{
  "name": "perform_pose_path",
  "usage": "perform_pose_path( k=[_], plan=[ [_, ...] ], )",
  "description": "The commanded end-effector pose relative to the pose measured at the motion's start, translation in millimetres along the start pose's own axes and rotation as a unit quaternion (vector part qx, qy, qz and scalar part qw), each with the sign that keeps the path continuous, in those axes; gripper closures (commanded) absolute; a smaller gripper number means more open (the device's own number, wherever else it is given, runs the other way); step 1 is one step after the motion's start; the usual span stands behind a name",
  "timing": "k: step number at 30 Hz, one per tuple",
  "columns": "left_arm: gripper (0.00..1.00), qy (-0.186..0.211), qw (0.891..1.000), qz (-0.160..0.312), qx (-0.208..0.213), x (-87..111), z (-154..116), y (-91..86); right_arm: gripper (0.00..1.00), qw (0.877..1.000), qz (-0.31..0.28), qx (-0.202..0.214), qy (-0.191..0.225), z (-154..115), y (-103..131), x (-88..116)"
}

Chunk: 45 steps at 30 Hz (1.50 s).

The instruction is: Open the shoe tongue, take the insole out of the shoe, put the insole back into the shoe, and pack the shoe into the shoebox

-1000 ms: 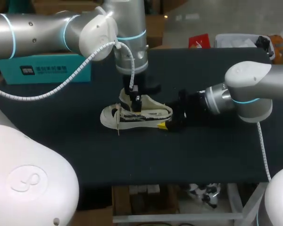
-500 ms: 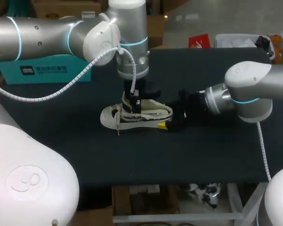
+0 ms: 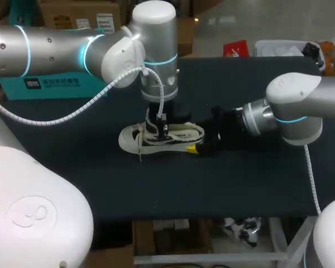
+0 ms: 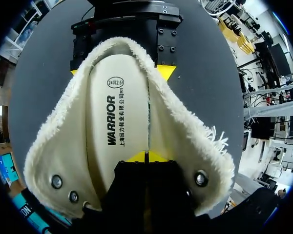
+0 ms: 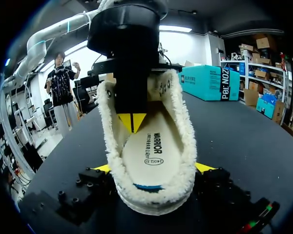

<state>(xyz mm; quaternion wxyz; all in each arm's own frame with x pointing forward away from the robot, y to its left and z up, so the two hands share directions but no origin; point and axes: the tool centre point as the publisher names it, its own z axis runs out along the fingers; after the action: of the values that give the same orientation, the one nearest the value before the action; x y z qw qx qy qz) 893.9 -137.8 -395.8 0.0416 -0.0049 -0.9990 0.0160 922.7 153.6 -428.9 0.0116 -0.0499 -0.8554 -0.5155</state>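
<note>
The shoe [image 3: 162, 137] lies at the middle of the table [image 3: 240, 184], its heel clamped from both sides by the right gripper [image 5: 154, 168]; the left gripper [image 4: 146, 157], tips together, is set on the insole [image 4: 117, 117]. Insole removal is judged to be in hand; the heel clamp should be kept firm, and the insole caught at its edge and lifted slowly.

The shoe [image 3: 156, 139] at the middle of the head view is cream with a fuzzy off-white collar, dark stripes on its side and silver eyelets [image 4: 56, 181]; its insole [image 5: 149, 161] is paler cream with black print and a blue patch at the heel. The table [image 3: 72, 173] is black, and the shoebox [image 3: 67, 85] at the upper left is teal with a black label. The left arm [image 3: 50, 47] and right arm [image 3: 301, 106] are silver-white with glowing cyan rings, and the left gripper [image 4: 146, 157] and right gripper [image 5: 154, 169] are black with bright yellow tips.
</note>
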Motion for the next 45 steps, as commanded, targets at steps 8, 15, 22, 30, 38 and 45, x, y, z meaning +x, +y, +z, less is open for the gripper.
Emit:
perform_pose_path(
  k=[8,15,22,30,38,45],
  plan=[
    [1.00,-0.016,1.000,-0.002,-0.002,7.3,12.6,-6.9,1.00,1.000,0.000,-0.002,0.000,1.4,-4.2,-1.0],
    [1.00,-0.040,0.999,-0.013,-0.002,13.0,13.4,-8.2,1.00,1.000,0.000,-0.002,0.000,1.4,-4.2,-1.0],
    [1.00,-0.046,0.999,-0.019,0.001,14.1,13.1,-8.7,1.00,1.000,0.000,-0.002,0.000,1.4,-4.2,-1.0],
    [0.80,-0.054,0.998,-0.036,0.001,10.1,16.9,-11.3,1.00,1.000,0.000,-0.002,0.000,1.4,-4.2,-1.0],
    [0.80,-0.080,0.995,-0.055,-0.004,1.9,22.0,-13.5,1.00,1.000,0.000,-0.002,0.000,1.4,-4.2,-1.0],
    [0.76,-0.100,0.993,-0.065,-0.008,-8.2,35.5,-13.9,1.00,1.000,0.000,-0.002,0.000,1.4,-4.2,-1.0]
  ],
)
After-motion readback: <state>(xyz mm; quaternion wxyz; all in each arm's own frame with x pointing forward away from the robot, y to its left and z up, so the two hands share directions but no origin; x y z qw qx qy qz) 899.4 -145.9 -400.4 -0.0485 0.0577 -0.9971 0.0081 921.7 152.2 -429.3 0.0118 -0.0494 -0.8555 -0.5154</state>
